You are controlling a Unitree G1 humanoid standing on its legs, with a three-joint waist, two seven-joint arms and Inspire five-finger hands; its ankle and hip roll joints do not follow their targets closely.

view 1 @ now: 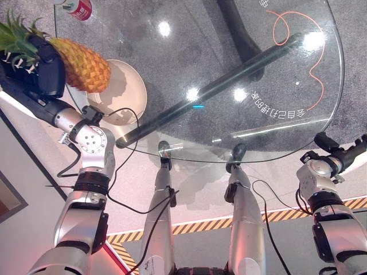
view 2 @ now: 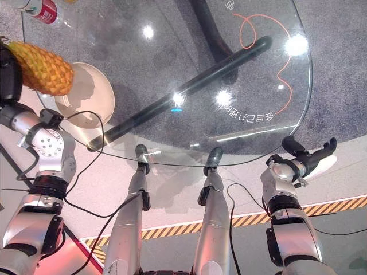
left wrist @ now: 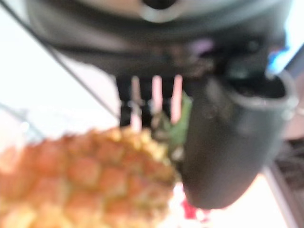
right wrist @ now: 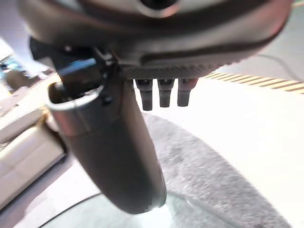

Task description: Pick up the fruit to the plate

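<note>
A yellow-orange pineapple [view 1: 80, 64] with a green crown hangs over the far-left part of the round glass table [view 1: 229, 69], just above the far-left rim of a cream plate [view 1: 129, 91]. My left hand [view 1: 40, 69] is shut on the pineapple near its crown; its wrist view shows the scaly fruit [left wrist: 85, 180] against the fingers [left wrist: 154, 97] and thumb [left wrist: 228, 142]. My right hand [view 2: 309, 153] hovers beyond the table's right edge, fingers relaxed and holding nothing, and the right wrist view shows its thumb [right wrist: 114, 152] over the glass rim.
A red-labelled bottle [view 1: 79, 8] lies at the table's far-left rim. An orange line is printed on the glass at the far right. A dark table leg bar [view 1: 229, 80] runs diagonally under the glass. Yellow-black hazard tape [view 1: 275, 216] marks the floor.
</note>
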